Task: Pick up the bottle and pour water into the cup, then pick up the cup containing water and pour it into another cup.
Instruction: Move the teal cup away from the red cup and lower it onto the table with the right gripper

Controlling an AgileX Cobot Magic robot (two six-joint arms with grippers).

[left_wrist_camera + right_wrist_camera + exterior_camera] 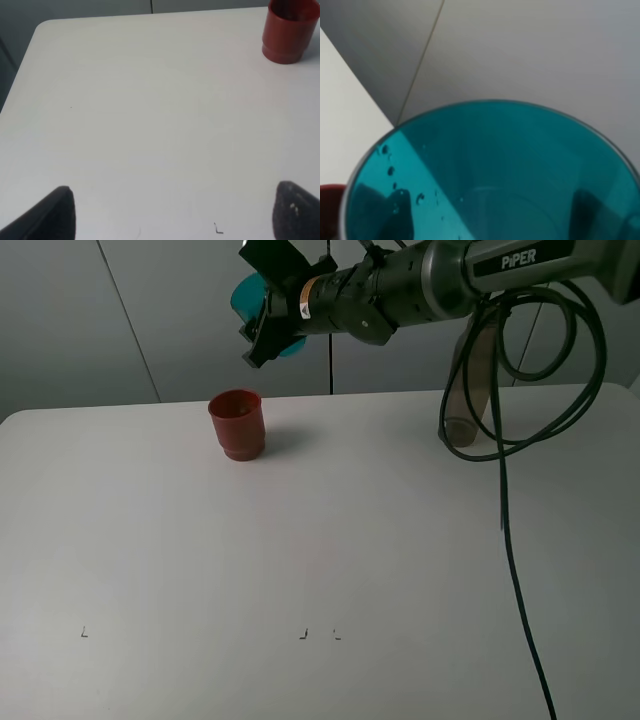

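Right gripper point(262, 328) is clamped on the teal cup point(250, 295), tipped sideways at upper centre above the red cup point(238, 424) on the bench point(320, 570), looks like mid-pour; left gripper point(175, 212) sits open, bottle point(472, 380) parked right.

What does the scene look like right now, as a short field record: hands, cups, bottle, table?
right hand: raised above the table, shut on the translucent teal-blue plastic tumbler, which is tipped over on its side
teal tumbler inside: droplets on the wall; no pooled water can be made out
opaque red plastic cup: upright on the white table, below the tumbler and apart from it
left hand: open, raised over bare table, holding nothing
tall smoky grey-brown plastic bottle: upright on the table, behind the right arm's cables
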